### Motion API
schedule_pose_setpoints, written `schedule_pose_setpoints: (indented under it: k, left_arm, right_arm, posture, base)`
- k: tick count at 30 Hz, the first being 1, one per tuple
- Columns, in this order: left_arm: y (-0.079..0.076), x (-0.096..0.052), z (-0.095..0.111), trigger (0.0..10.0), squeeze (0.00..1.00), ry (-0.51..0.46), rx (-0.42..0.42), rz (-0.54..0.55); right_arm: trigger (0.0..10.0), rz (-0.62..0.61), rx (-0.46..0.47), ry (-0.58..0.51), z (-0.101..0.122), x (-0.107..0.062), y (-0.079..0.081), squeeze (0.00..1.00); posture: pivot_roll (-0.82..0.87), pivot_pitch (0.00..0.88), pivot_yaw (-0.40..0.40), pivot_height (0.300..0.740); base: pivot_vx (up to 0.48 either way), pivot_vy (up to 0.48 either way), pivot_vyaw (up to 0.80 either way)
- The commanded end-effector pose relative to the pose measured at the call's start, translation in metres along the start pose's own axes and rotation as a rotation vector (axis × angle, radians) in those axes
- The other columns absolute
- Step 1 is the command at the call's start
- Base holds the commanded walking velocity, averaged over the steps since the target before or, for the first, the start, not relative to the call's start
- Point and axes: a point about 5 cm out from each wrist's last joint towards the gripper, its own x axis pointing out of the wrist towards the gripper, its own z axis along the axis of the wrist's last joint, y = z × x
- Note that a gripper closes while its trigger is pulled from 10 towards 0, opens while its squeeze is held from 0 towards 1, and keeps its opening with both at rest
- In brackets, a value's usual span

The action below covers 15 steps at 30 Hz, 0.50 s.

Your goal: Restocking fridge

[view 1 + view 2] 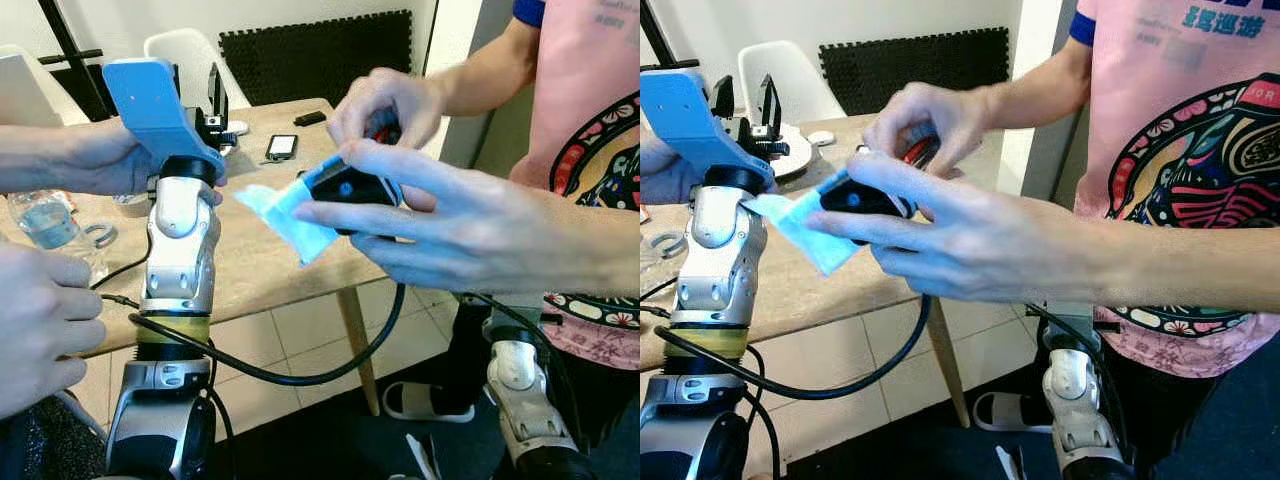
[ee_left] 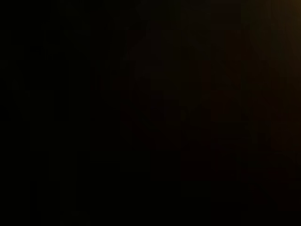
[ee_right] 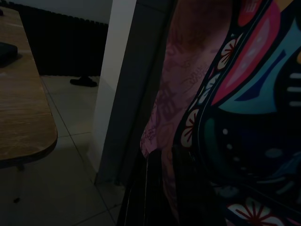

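My left arm (image 1: 180, 250) is raised over the wooden table (image 1: 260, 270), with a blue plate (image 1: 150, 100) on its wrist. Beyond the plate, my left gripper (image 1: 745, 95) stands open, its two black fingers (image 1: 768, 98) apart with nothing between them. A person's hand (image 1: 90, 160) grips this arm at the wrist. Close to my head, another person's hands (image 1: 450, 220) hold a small black device (image 1: 350, 188) and a light blue wipe (image 1: 285, 215). My right arm (image 1: 520, 390) hangs low beside that person's pink patterned shirt (image 3: 225, 108). The left wrist view is black.
A plastic water bottle (image 1: 45, 220), a phone (image 1: 281, 146) and a black cable (image 1: 300, 375) are on or by the table. A white chair (image 1: 185, 50) stands behind it. A sandalled foot (image 1: 420, 400) rests on the dark mat. A white pillar (image 3: 117, 94) is near my right arm.
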Motion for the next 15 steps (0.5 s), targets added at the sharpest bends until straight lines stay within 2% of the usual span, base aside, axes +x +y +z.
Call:
schedule_pose_setpoints:
  k: [1, 15]
  left_arm:
    - [0.0017, 0.0007, -0.0022, 10.0, 0.00, 0.014, 0.018, 0.000]
    - [0.0013, 0.0018, -0.0016, 10.0, 0.00, 0.007, 0.022, -0.003]
  right_arm:
    - [10.0, -0.010, 0.011, 0.009, -0.0028, 0.0010, -0.0031, 0.00]
    - [10.0, -0.021, 0.011, 0.037, -0.0110, 0.0032, -0.0049, 0.00]
  posture:
    - [-0.02, 0.000, -0.006, 0.740]
    - [-0.01, 0.000, -0.002, 0.740]
  base:
    - [0.000, 0.000, 0.00]
    - [0.000, 0.000, 0.00]
